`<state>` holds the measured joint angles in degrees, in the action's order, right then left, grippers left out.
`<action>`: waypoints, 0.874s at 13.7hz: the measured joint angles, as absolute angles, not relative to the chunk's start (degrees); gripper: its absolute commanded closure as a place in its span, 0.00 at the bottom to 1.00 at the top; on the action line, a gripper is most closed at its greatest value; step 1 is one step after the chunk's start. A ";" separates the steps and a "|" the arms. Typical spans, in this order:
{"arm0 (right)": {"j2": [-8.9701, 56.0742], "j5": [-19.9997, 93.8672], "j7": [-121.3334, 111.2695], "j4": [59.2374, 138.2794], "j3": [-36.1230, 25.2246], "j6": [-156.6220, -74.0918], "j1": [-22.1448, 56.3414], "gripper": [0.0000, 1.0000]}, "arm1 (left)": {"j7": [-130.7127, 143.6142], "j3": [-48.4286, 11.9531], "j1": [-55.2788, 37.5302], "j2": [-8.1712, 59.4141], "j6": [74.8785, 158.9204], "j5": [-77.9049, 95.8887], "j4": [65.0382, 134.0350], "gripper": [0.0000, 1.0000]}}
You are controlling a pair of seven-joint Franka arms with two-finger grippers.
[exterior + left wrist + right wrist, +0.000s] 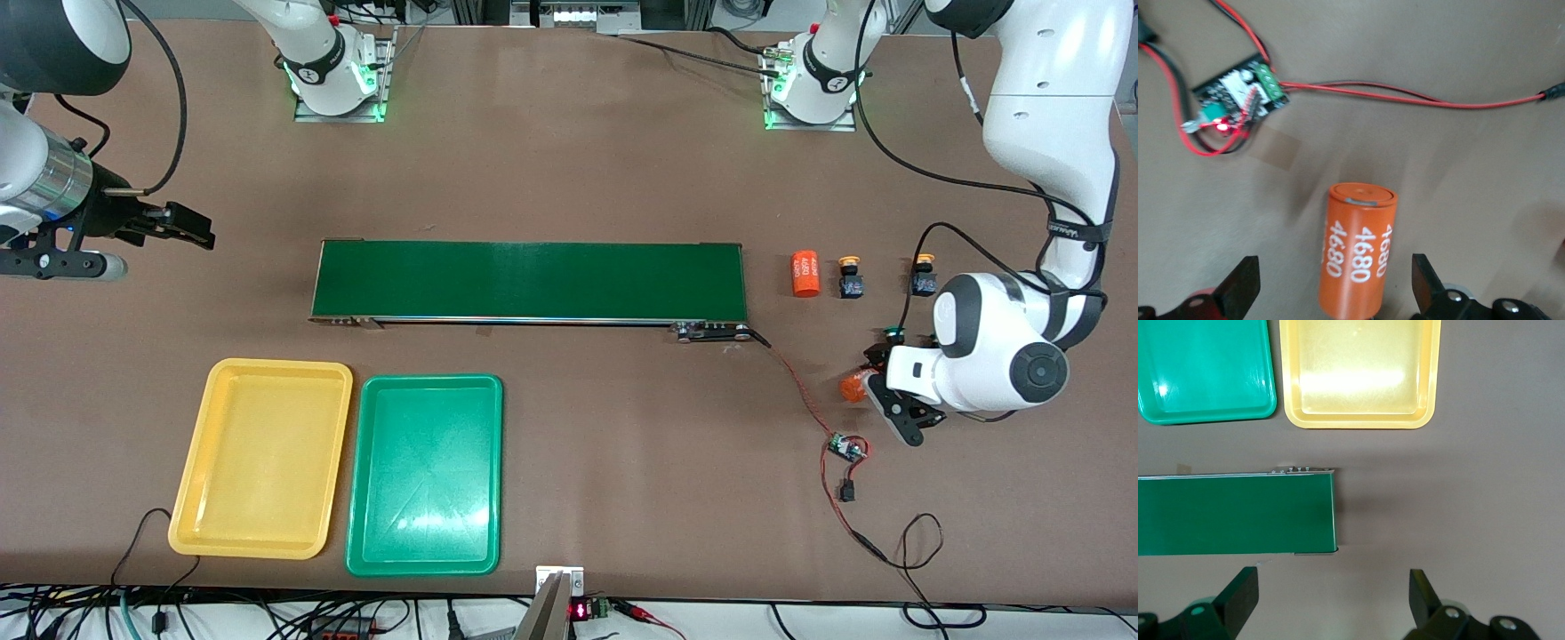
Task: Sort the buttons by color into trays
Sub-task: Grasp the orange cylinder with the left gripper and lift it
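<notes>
Front view — left pincer [898,418] wide open, empty, over orange 4680 cylinder [1357,250], not a button; shift to green-capped button [893,335] beside it. Right pincer [182,227] open, empty, waiting.

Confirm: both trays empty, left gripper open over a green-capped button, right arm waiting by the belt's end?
Not quite. The left gripper is open over an orange cylinder marked 4680, not a green-capped button; the left wrist view shows it between the fingers. The rest holds: yellow tray and green tray are empty, and the right gripper waits near the conveyor belt.
</notes>
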<state>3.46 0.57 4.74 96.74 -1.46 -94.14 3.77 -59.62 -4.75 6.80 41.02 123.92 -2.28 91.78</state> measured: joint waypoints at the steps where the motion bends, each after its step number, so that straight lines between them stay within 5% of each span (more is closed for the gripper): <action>1: 3.46 0.57 4.74 96.74 -1.46 -94.14 3.77 0.00 | -59.81 -4.75 6.80 41.10 124.61 -2.28 93.00 0.00; 4: 3.47 0.57 4.74 96.75 -1.46 -94.14 3.78 0.00 | -59.86 -4.75 6.80 41.16 125.44 -2.28 96.00 0.00; 5: 3.47 0.57 4.74 96.75 -1.46 -94.14 3.78 0.00 | -59.87 -4.75 6.80 41.17 125.86 -2.28 96.63 0.13; 6: 3.48 0.57 4.74 96.75 -1.46 -94.14 3.78 0.00 | -60.00 -4.75 6.80 41.16 126.54 -2.28 97.03 0.41; 7: 3.48 0.57 4.74 96.75 -1.46 -94.14 3.78 0.00 | -60.45 -4.73 6.82 41.10 127.32 -2.39 97.14 0.86; 8: 3.48 0.57 4.74 96.75 -1.46 -94.14 3.78 0.00 | -61.64 -4.72 6.85 40.92 127.73 -2.42 97.14 0.99; 12: 3.55 0.57 4.75 96.75 -1.46 -94.15 3.80 0.00 | -63.74 -5.65 6.48 39.41 130.61 -2.42 97.14 1.00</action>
